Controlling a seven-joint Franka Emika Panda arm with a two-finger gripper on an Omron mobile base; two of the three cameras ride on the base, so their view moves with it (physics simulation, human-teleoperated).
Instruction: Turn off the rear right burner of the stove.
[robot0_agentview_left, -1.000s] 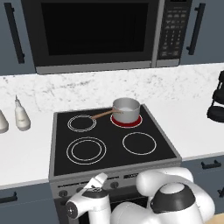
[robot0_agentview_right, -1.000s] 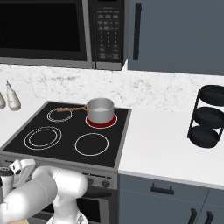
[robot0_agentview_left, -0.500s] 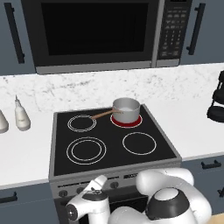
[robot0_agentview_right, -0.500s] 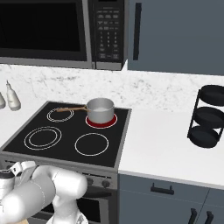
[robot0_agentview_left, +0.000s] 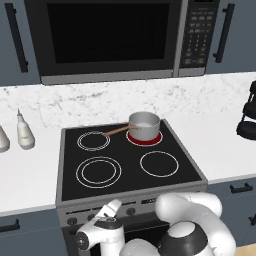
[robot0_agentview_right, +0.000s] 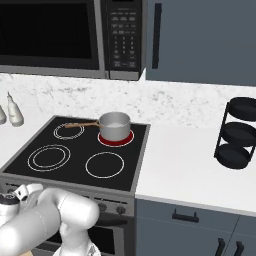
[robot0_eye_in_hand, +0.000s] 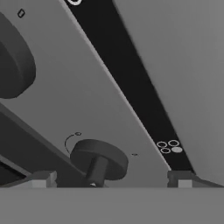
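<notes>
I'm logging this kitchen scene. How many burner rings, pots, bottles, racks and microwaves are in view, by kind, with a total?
Burner markings on the black glass cooktop: 4, the red-glowing rear right burner among them
Small steel saucepan with a wooden handle: 1
White bottles on the left counter: 2
Black tiered rack: 1
Black microwave: 1
Total: 9

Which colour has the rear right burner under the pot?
Glowing red, the rear right burner shows best in the left base view.

Left and right base views looked forward and down from behind, sharing the stove (robot0_agentview_left: 131, 165) (robot0_agentview_right: 75, 160), saucepan (robot0_agentview_left: 144, 126) (robot0_agentview_right: 114, 125) and microwave (robot0_agentview_left: 110, 37) (robot0_agentview_right: 60, 35). Hand view sat very close under the stove's front panel, facing a dark knob (robot0_eye_in_hand: 99, 159).
</notes>
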